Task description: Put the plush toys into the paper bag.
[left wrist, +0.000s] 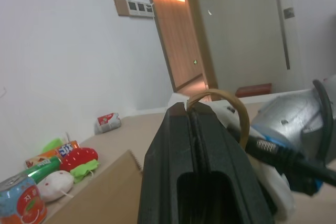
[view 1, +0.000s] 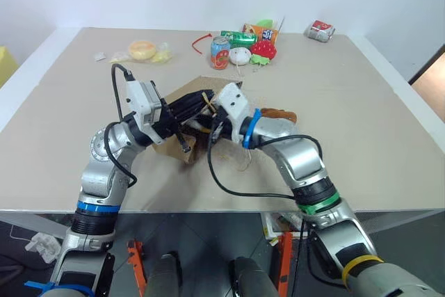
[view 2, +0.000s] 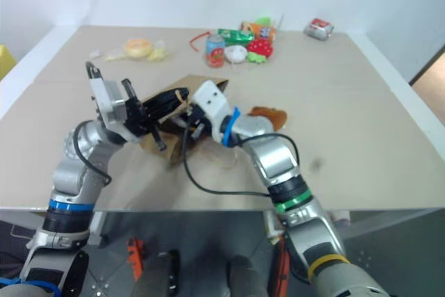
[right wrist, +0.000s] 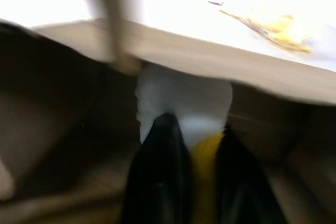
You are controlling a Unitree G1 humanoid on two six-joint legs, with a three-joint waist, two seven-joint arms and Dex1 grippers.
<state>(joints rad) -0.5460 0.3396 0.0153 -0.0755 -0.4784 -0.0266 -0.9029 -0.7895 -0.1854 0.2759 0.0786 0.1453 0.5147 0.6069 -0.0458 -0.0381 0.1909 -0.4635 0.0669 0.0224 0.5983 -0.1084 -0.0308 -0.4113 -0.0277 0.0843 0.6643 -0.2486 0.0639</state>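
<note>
Inside paper bag (right wrist: 220, 66), R gripper (right wrist: 202, 182) grips egg toy (right wrist: 184, 103) (white end forward); L gripper (left wrist: 191, 129) clenched.

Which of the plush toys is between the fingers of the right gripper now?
The white and yellow egg plush, between the right gripper fingers inside the paper bag. The brown furry plush lies on the table.

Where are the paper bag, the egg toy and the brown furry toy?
paper bag (view 1: 201, 87): left eye view, top flat side.
egg toy (right wrist: 184, 100): right wrist view, white half.
brown furry toy (view 1: 280, 115): left eye view, its body beside the right arm.
</note>
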